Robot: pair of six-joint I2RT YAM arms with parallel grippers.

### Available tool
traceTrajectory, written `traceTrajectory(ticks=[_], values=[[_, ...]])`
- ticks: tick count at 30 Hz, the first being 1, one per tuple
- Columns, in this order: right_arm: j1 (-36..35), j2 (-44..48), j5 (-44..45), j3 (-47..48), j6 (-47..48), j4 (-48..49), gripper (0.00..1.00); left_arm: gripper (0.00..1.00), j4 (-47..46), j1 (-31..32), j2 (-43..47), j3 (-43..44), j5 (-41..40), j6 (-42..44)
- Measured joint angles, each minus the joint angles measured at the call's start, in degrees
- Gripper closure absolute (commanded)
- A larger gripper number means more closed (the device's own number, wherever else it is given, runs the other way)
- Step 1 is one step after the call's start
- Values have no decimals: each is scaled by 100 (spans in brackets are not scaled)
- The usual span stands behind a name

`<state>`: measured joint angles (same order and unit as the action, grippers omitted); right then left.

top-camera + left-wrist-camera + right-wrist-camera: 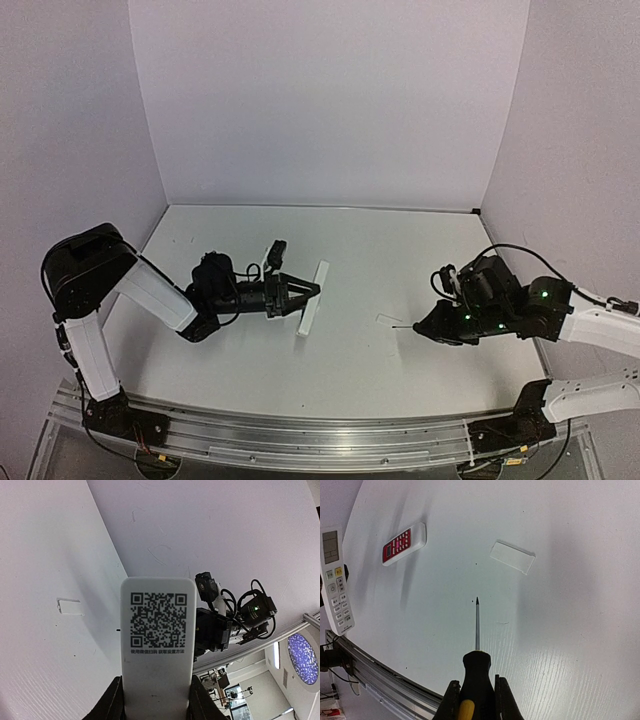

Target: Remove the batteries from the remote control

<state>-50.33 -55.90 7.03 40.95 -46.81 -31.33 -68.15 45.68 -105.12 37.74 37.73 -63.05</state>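
My left gripper is shut on the slim white remote control and holds it on edge over the table's middle. The left wrist view shows the remote's back with its QR-code sticker, clamped between the fingers. The right wrist view shows the remote's front with screen and pale buttons at far left. No batteries show in any view. My right gripper is shut on the black-and-yellow screwdriver, its tip pointing at the bare table, apart from the remote.
A small flat white cover lies on the table near the screwdriver tip; it also shows in the left wrist view and the right wrist view. A shorter red-faced remote lies farther off. White walls enclose three sides.
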Motion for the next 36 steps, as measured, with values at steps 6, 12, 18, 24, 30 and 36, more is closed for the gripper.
traceTrajectory(ticks=[6,12,18,24,30,36], values=[[0,13,-2,65,2,-27,100,100,-433,-136,-717,-57,93,-792],[0,71,-1,68,2,-50,100,100,-436,-182,-984,3,229,-1028],[0,169,7,68,2,-53,100,100,-526,-193,-979,416,381,-1038],[0,241,58,68,2,-97,100,100,-512,-260,-949,633,404,-932],[0,241,135,68,13,-224,100,100,1716,-141,-464,1345,-178,280],[0,208,256,74,46,-331,100,100,5368,534,-254,2956,-1990,1722]])
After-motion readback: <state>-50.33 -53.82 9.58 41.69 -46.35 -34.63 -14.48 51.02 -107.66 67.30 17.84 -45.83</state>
